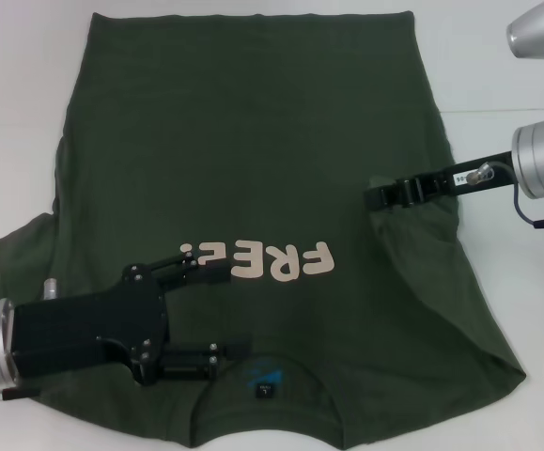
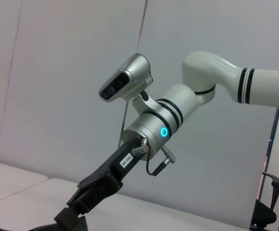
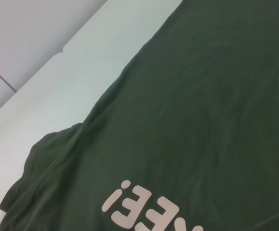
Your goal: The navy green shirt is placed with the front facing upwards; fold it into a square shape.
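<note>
Navy green shirt [image 1: 253, 169]: we count one, spread flat on the white bench [image 1: 27, 113], front face up, collar toward the robot and hem at the far edge. We count one line of cream lettering [image 1: 281, 263] across the chest, reading "FREE!" and seen upside down from the head view. One blue inner label [image 1: 264, 376] sits inside the round collar; any writing on it is too small for us to read. The sleeve on the robot's left lies spread outward on the bench; the sleeve on the right is folded inward over the shirt.

Left pincer [image 1: 229, 312]: one, black, reaching in from the left above the chest area near the collar. Its two fingers stand wide apart with nothing between them, one finger near the "!" of the lettering, the other near the collar.

Right pincer [image 1: 377, 197]: one, black, reaching in from the right to the shirt's right side by the armpit. It is nearly closed and has hold of cloth. One small white sticker [image 1: 459, 175] is on its body, with print we cannot read.
</note>
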